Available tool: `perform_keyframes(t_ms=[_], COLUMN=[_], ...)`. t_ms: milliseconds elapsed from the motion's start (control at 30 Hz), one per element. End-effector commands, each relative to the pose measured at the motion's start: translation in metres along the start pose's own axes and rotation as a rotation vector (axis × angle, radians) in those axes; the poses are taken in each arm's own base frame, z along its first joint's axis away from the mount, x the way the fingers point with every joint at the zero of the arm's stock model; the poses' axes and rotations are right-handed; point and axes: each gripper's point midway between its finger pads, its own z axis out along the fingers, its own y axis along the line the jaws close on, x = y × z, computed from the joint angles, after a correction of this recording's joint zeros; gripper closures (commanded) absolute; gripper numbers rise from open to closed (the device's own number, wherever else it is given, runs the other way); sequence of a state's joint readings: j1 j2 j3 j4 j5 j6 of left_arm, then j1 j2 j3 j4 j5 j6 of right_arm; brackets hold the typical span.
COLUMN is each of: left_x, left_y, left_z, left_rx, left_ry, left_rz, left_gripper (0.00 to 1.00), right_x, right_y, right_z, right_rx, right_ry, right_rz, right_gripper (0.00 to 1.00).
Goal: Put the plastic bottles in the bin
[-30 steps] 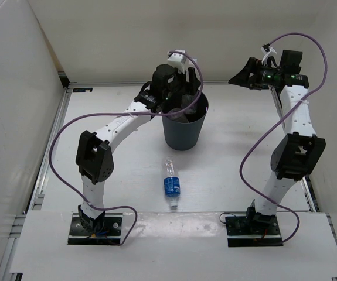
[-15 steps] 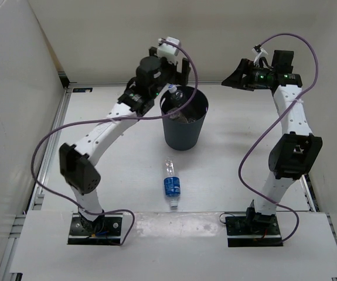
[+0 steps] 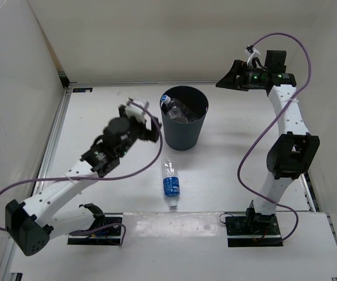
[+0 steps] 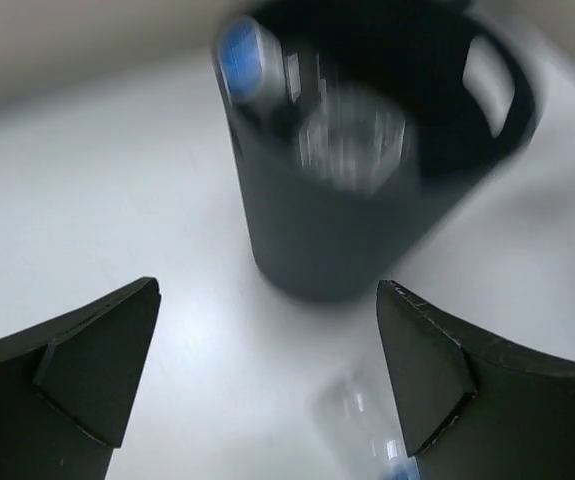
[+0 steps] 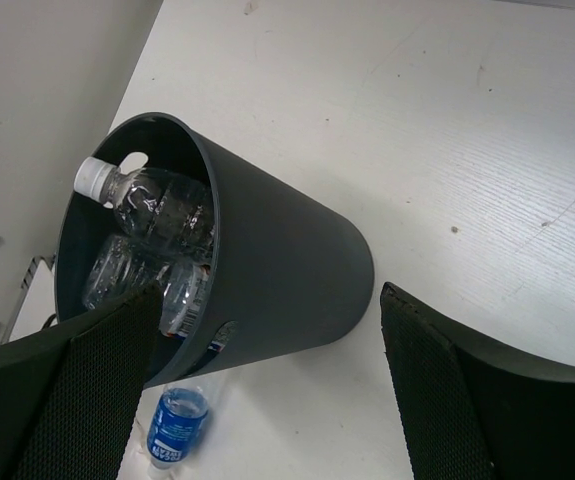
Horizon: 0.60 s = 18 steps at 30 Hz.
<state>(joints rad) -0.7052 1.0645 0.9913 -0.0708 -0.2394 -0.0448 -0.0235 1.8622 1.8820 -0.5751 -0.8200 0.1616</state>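
Nearest, clear plastic bottle with blue label point(image 3: 170, 184) lying on white table point(image 3: 98, 117), the only one seen outside. Left gripper point(image 4: 267, 290), withdrawn from above the rim since a moment ago, jaws released, empty. Dark grey round plastic bin point(image 3: 183, 130) holding clear bottles point(image 5: 152, 205): sharp from right wrist, blurred from left. Farthest, right gripper point(image 5: 271, 290), spread, empty.

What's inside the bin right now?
At least two clear bottles lie inside the bin, stacked against one side. Its wall hides the bottom, so anything lower cannot be counted. The blue-label bottle lies outside it.
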Motion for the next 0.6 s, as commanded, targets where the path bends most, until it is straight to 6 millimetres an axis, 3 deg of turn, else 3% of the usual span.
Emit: perform_keyframes(t_ms=[0, 67, 200, 433, 567], left_x=[0.09, 0.12, 0.16, 0.174, 0.195], left_y=[-0.024, -0.045, -0.066, -0.093, -0.097], left_z=[-0.008, -0.009, -0.001, -0.006, -0.003], left_rx=[0.032, 0.087, 0.115, 0.223, 0.216], left_ry=[0.212, 0.301, 0.433, 0.491, 0.609], left_rz=[-0.137, -0.134, -0.202, -0.212, -0.196], left_gripper=[0.0, 0.0, 0.0, 0.0, 0.0], right_x=[0.005, 0.01, 0.014, 0.025, 0.034], right_y=[-0.004, -0.006, -0.006, -0.008, -0.012], right_z=[0.007, 0.009, 0.015, 0.011, 0.01], right_rx=[-0.002, 0.0, -0.003, 0.004, 0.009], right_ry=[0.012, 0.021, 0.028, 0.04, 0.054], right_rz=[-0.009, 0.002, 0.003, 0.02, 0.029], right_gripper=[0.1, 0.1, 0.1, 0.1, 0.1])
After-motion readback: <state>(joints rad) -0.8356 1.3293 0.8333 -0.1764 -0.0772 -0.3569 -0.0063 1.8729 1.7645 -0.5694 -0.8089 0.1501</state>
